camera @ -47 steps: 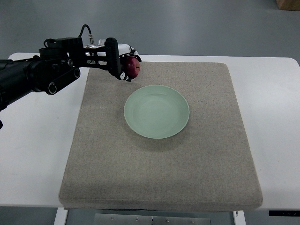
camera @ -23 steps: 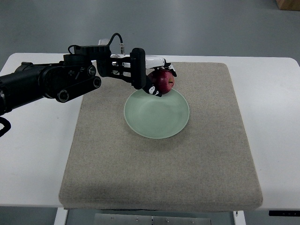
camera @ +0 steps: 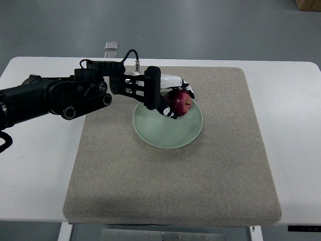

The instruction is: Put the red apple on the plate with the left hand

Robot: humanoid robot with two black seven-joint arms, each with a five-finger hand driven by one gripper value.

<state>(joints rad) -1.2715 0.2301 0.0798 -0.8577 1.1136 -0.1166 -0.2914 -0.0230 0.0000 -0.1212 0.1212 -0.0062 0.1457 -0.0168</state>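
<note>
Apple point(camera: 179, 103) sits gripped in the left hand point(camera: 168, 98), over the plate's point(camera: 165, 131) far rim, mid-mat point(camera: 200, 170) near the table's point(camera: 35, 165) far edge.

White table point(camera: 296, 130), beige mat point(camera: 210, 170) atop
</note>
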